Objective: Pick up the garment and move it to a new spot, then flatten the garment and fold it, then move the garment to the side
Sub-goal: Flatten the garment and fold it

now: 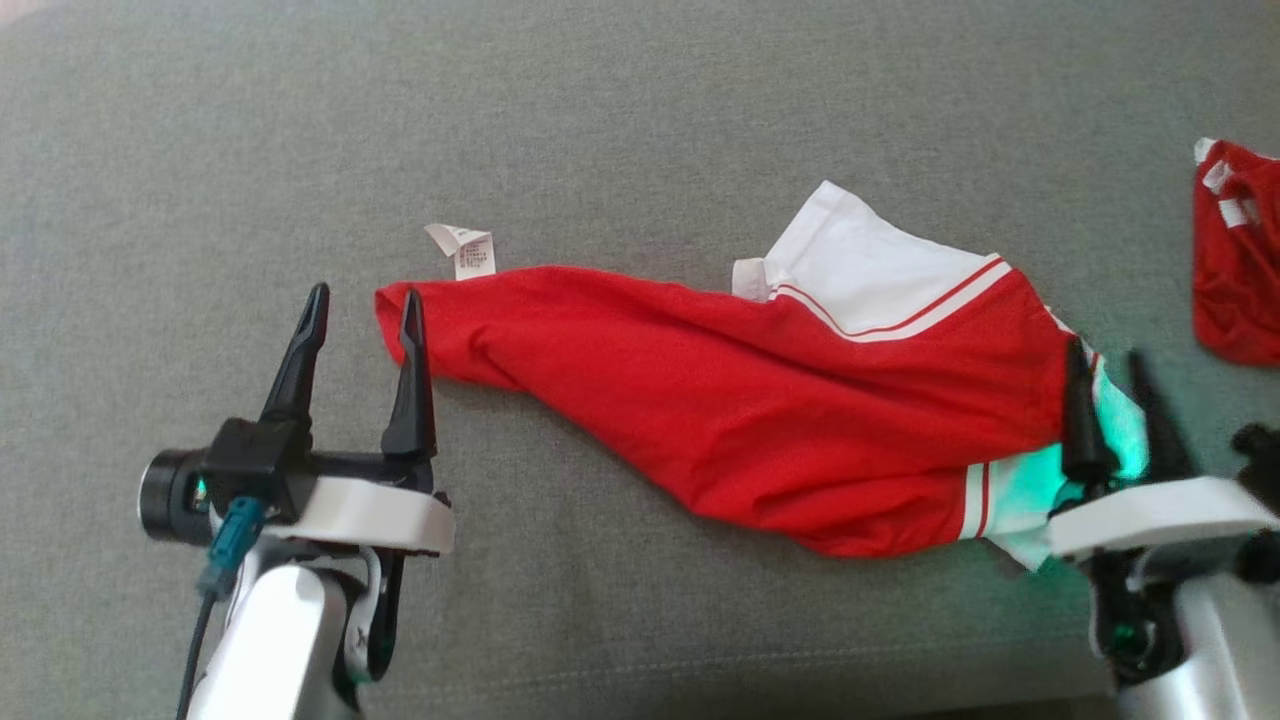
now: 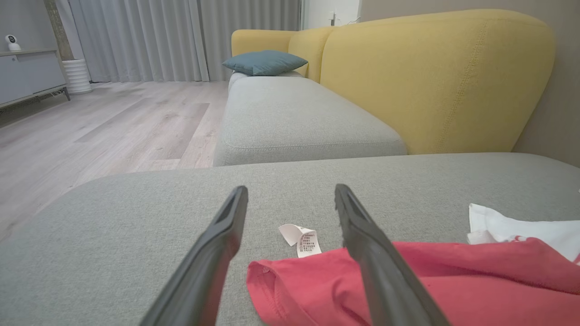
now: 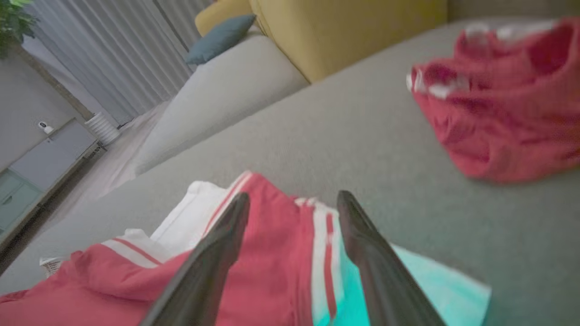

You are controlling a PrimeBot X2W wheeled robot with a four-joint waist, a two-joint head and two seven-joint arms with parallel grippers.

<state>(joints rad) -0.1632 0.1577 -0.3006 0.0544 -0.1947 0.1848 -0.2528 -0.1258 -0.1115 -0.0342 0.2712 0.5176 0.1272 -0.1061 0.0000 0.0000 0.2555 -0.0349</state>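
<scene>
Garment (image 1: 740, 400), red and white, lies stretched on grey sofa cushion (image 1: 600, 120). Left gripper (image 1: 365, 295) and right gripper (image 1: 1105, 352) stand spread wide at its ends, holding nothing.

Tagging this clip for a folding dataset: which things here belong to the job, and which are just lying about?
Job: red T-shirt with white sleeves; left pincer and right pincer, both open; grey sofa seat under it.
Lying about: second red garment at the right; teal cushion; yellow backrest.
</scene>
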